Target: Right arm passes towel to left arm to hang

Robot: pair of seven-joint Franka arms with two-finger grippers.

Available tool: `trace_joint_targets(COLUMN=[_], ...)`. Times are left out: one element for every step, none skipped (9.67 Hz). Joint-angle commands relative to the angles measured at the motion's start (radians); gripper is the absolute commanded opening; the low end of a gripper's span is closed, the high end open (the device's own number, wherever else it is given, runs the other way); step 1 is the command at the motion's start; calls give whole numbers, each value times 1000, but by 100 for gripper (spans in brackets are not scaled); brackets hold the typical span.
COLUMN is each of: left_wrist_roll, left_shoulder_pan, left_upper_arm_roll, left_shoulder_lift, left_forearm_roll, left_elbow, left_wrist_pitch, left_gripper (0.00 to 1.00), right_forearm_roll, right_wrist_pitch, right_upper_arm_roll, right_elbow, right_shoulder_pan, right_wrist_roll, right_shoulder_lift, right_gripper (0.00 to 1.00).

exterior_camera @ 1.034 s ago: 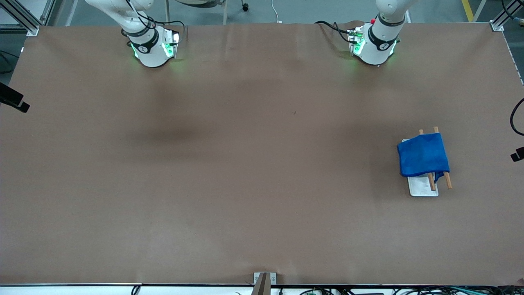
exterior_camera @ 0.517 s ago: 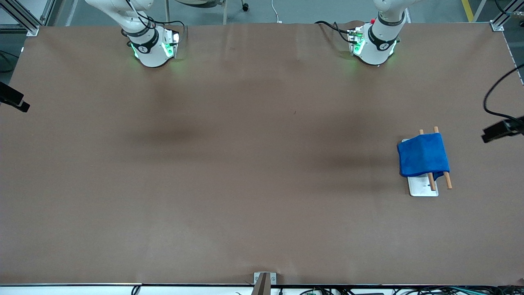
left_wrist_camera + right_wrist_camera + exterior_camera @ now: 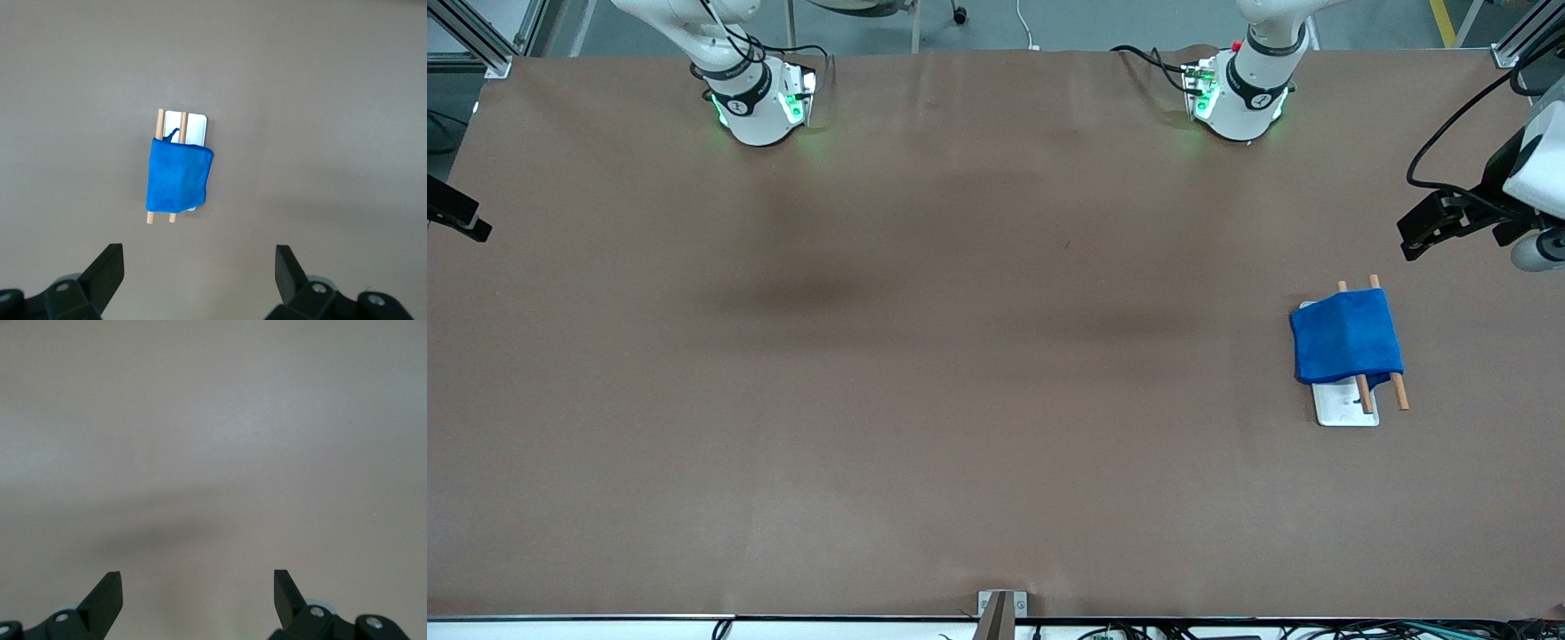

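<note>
The bright blue towel (image 3: 1346, 338) hangs folded over the two wooden rods (image 3: 1399, 391) of a small rack with a white base (image 3: 1343, 409), toward the left arm's end of the table. In the left wrist view the towel (image 3: 177, 179) lies well below the open, empty left gripper (image 3: 200, 257). In the front view the left gripper (image 3: 1427, 227) is high over the table's edge beside the rack, apart from the towel. The right gripper (image 3: 198, 581) is open and empty over bare table; only a dark part of it (image 3: 458, 218) shows in the front view.
The brown table (image 3: 960, 356) has only the rack on it. The arm bases (image 3: 760, 107) (image 3: 1236, 98) stand along the side farthest from the front camera. A small metal bracket (image 3: 1000, 609) sits at the table edge nearest the camera.
The left gripper has swung farther into the front view over the table's edge at the left arm's end, toward the bases. The towel, rack and right arm have not moved.
</note>
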Motion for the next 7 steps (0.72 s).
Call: trace_joint_targets(left_wrist_roll=[13, 14, 20, 67, 120, 122, 123], left_shoulder_pan=[14, 16, 17, 34, 33, -7, -77], left_upper_arm_roll=[-3, -3, -1, 2, 14, 58, 148], left_shoulder_lift=[17, 17, 17, 16, -8, -38, -71], left_forearm_roll=[-47, -55, -58, -80, -99, -104, -134], left_elbow=[-3, -3, -3, -3, -15, -47, -90], left_wrist_pitch=[-17, -17, -17, -17, -17, -17, -17], left_gripper=[100, 100, 100, 100, 100, 100, 100], right_forearm_roll=[-7, -4, -5, -4, -7, -7, -4], right_wrist_pitch=[-13, -11, -11, -13, -13, -11, -11], right_upper_arm_roll=[5, 5, 5, 5, 5, 5, 4], right_elbow=[11, 13, 13, 13, 13, 13, 13], right_shoulder_pan=[-4, -4, -3, -3, -3, -4, -6], right_wrist_roll=[-8, -8, -8, -7, -7, -7, -5], right_shoulder_lift=[-2, -2, -2, -2, -2, -2, -2], right_gripper=[100, 100, 100, 100, 100, 100, 100])
